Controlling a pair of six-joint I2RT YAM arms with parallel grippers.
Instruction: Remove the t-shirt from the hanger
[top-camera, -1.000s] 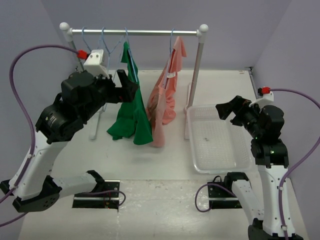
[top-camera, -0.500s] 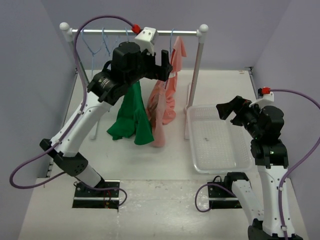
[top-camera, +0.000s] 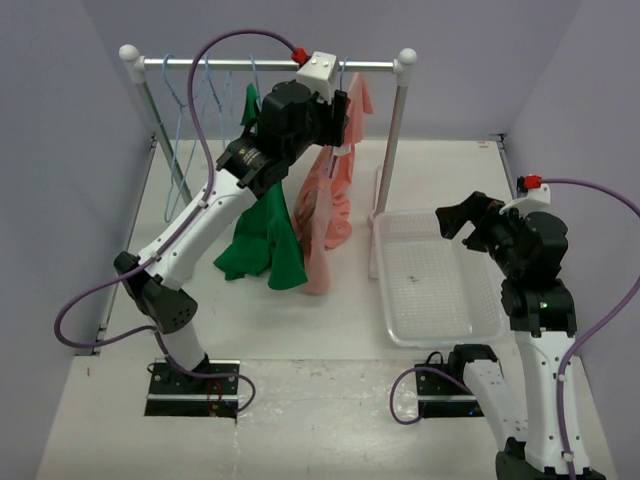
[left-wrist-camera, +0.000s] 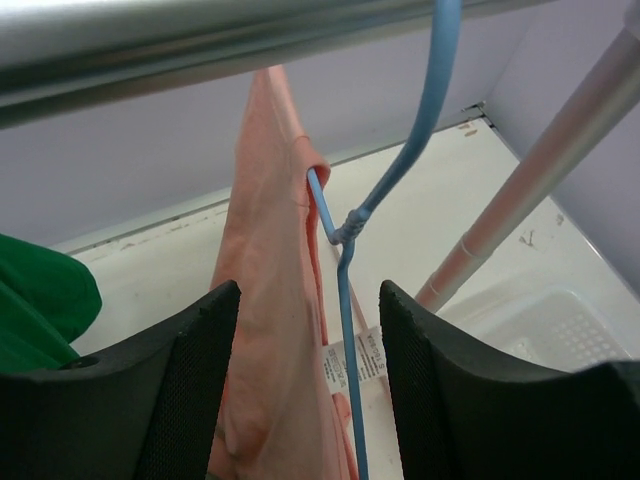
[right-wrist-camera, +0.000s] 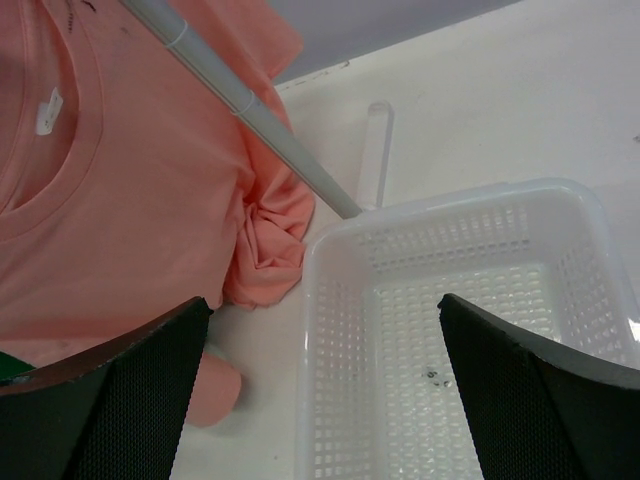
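Note:
The salmon-pink t-shirt (top-camera: 330, 205) hangs on a pale-blue wire hanger (top-camera: 345, 80) at the right end of the rail. In the left wrist view the hanger (left-wrist-camera: 345, 250) and the t-shirt (left-wrist-camera: 270, 300) with its white label lie between my open fingers. My left gripper (top-camera: 340, 105) is open, high up by the rail, just left of the hanger's neck. My right gripper (top-camera: 462, 215) is open and empty over the white basket; its view shows the t-shirt (right-wrist-camera: 130, 170) to the left.
A dark green shirt (top-camera: 262, 225) hangs left of the pink one. Several bare blue hangers (top-camera: 200, 85) hang at the rail's left. The metal rail (top-camera: 270, 64) and its right post (top-camera: 392, 150) stand close by. A white basket (top-camera: 435, 275) sits on the right.
My left arm swung to the right, from beside the green shirt to the pink t-shirt's hanger at the rail. The right arm has not moved.

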